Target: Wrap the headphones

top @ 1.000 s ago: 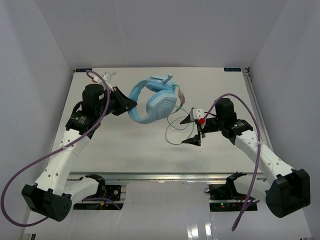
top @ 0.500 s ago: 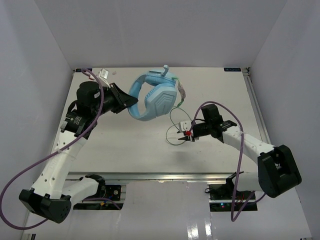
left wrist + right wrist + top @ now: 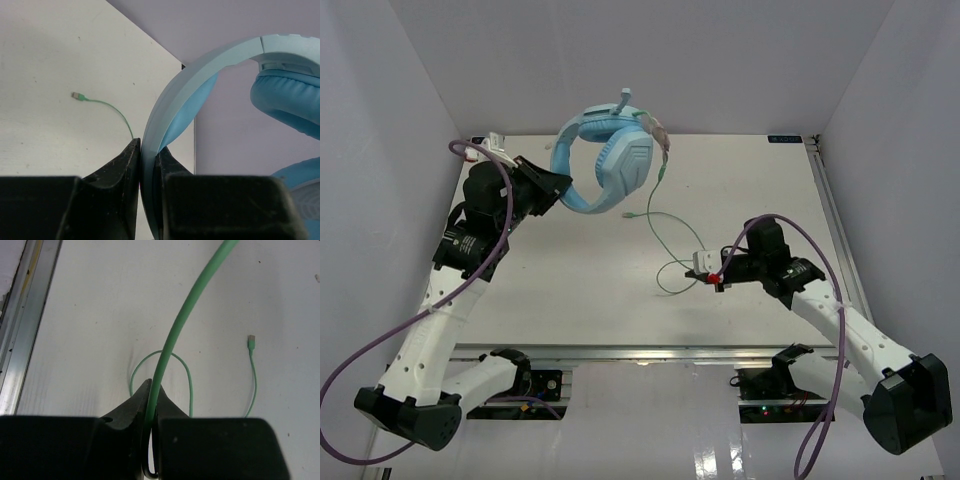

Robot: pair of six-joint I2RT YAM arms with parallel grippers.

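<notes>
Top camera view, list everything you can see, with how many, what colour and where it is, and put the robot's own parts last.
headphones: one, light blue, held up above the far left of the table
cable: one, pale green, runs from the headphones down to a loop on the table
table: one, white, under everything
metal rail: one, silver, along the table's near edge
purple cables: two, one trailing along each arm
arms: two, white with black joints, bases at the near edge
left gripper: one, black, shut on the headband
right gripper: one, black, shut on the cable, low over the table
</notes>
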